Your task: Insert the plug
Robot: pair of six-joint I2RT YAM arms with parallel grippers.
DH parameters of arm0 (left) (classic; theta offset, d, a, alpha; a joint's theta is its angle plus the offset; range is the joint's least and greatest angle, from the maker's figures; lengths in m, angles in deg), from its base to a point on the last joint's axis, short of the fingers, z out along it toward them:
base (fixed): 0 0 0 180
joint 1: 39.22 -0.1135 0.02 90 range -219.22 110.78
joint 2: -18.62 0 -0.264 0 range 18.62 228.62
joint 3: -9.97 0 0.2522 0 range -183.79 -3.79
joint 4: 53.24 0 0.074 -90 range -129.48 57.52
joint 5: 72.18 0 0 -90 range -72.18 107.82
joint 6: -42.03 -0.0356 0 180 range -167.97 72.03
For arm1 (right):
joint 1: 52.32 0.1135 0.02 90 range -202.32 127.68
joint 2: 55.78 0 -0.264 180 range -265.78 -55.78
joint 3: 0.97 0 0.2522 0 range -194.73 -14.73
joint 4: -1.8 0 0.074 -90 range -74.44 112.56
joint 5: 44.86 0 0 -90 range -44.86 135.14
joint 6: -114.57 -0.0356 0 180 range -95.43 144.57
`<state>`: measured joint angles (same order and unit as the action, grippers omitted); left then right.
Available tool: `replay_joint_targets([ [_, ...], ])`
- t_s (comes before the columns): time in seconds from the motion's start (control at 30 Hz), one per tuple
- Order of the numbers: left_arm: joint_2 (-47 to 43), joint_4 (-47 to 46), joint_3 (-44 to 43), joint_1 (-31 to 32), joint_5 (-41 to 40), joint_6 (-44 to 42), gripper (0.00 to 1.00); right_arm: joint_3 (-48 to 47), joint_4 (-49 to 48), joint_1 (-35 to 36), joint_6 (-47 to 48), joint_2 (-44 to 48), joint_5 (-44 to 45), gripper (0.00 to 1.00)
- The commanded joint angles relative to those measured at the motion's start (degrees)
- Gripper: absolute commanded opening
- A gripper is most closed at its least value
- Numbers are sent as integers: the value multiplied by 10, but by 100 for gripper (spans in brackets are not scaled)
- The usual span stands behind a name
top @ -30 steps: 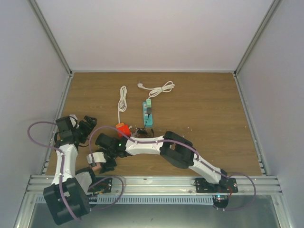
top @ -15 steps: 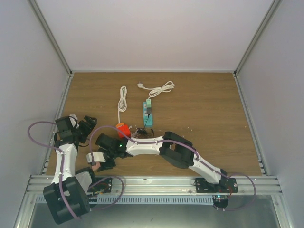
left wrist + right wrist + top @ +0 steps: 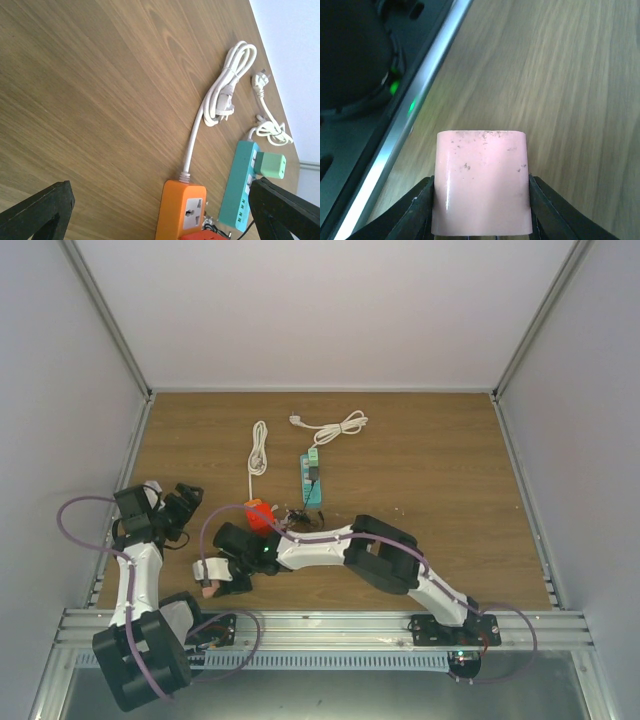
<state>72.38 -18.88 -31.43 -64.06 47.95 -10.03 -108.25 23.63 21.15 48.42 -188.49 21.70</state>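
Observation:
My right gripper (image 3: 480, 202) is shut on a pink boxy adapter (image 3: 481, 180), held just over the wood near the table's front rail. From above, that gripper (image 3: 214, 582) sits at the near left with the pink adapter (image 3: 205, 590) at its tip. The plug (image 3: 314, 475), small and black with a thin black wire, rests on the teal power strip (image 3: 313, 490), far from both grippers. My left gripper (image 3: 161, 190) hangs open to the left of the orange power strip (image 3: 182, 210) with nothing between its fingers.
A green adapter (image 3: 272, 166) sits in the teal strip (image 3: 240, 190). Two coiled white cords (image 3: 259, 448) (image 3: 335, 426) lie behind the strips. The orange strip (image 3: 258, 515) lies beside my right forearm. The metal front rail (image 3: 395, 135) runs close to the right gripper.
The right gripper has closed onto the pink adapter, and its wrist has shifted slightly to the right. The left arm has stayed put.

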Motion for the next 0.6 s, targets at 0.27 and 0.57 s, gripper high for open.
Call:
replay_joint_targets([
  [0.27,5,-94,12,17,149,-30,99,234,-106,3,-44,259,168,20],
  [0.57,-31,-146,-19,161,181,-57,93,431,-173,-11,-57,495,300,21],
])
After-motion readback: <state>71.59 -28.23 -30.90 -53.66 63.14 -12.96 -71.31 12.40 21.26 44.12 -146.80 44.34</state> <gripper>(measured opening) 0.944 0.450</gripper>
